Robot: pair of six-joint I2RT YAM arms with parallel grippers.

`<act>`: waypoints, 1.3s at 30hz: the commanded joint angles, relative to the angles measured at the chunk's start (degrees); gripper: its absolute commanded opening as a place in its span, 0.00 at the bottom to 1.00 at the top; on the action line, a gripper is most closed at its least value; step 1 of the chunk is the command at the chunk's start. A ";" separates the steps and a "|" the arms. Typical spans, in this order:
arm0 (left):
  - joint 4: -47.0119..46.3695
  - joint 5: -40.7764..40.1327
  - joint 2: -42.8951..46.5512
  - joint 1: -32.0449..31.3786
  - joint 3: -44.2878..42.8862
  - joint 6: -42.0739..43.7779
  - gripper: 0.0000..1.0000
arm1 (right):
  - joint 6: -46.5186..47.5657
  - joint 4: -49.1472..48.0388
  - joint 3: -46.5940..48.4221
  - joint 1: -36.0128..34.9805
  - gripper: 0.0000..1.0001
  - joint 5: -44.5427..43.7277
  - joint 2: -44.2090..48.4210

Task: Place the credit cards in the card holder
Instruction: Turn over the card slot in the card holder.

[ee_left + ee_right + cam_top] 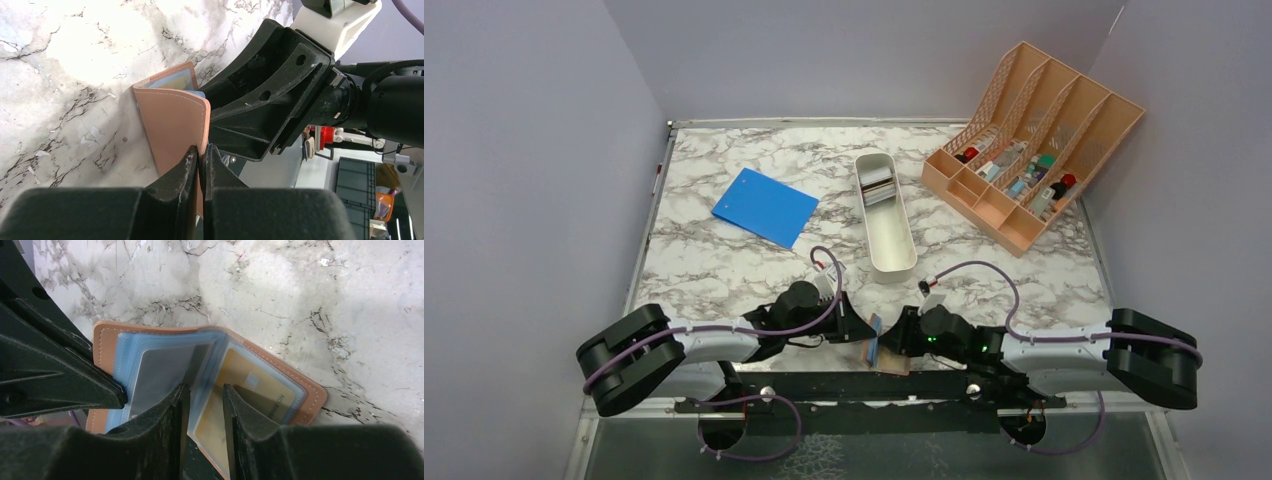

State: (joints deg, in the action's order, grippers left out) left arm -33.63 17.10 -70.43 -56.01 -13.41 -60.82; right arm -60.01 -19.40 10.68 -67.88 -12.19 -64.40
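Listing marble table [724, 260]; white tray [894, 255], grey cards [879, 183] apparently yet to load; card holder [107, 337] open at near edge, cover pinched by closed left gripper [201, 165]; right gripper [205, 390] parted astride a sleeve; gold card [250, 385] already sleeved

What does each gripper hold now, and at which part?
The left gripper pinches the card holder by the edge of its brown cover. The right gripper holds nothing; its jaws stand apart around an inner sleeve.

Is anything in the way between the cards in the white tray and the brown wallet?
Nothing visible on the table between them. The credit cards just sit inside the white tray. The left gripper pinches the card holder; the right gripper straddles a sleeve.
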 commanded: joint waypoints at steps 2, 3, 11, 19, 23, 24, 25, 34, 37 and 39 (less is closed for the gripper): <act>-1.78 1.09 -1.86 -0.77 -0.04 0.15 0.00 | -1.66 3.34 -2.01 -0.39 0.37 -1.72 1.91; -1.81 1.09 -2.08 -0.79 -0.11 0.17 0.00 | -1.95 3.44 -2.24 -0.35 0.37 -1.80 2.50; -1.97 0.15 -2.99 -0.86 0.22 -0.07 0.00 | -4.27 9.52 -2.75 -0.34 0.38 -3.53 9.40; -2.32 1.16 -3.16 -1.18 -1.20 0.12 0.00 | -4.15 7.46 -3.98 -0.33 0.30 -3.63 8.85; -2.32 1.26 -1.20 -1.38 -1.06 -0.27 0.00 | -3.77 5.78 -3.13 -0.33 0.24 -3.16 5.50; -2.32 1.25 -0.63 -1.38 -0.96 -0.37 0.00 | -3.60 4.86 -3.05 -0.33 0.23 -2.84 4.77; -2.32 1.21 -0.06 -1.43 -0.78 -0.39 0.00 | -3.42 3.74 -2.99 -0.33 0.22 -2.57 4.10; -2.25 0.39 2.51 -1.38 0.44 -0.46 0.00 | -0.54 -2.12 0.64 -0.33 0.20 -0.13 -3.61; -2.32 0.10 2.19 -1.38 0.79 -0.14 0.00 | -0.21 -2.73 1.37 -0.33 0.20 -0.03 -4.85; -2.31 -0.20 1.87 -1.38 0.99 -0.03 0.00 | -0.18 -2.75 1.38 -0.33 0.20 -0.02 -5.11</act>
State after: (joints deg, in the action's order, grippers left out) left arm -32.97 16.88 -69.38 -56.86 -12.99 -61.01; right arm -61.60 -21.54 11.11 -67.88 -12.56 -67.99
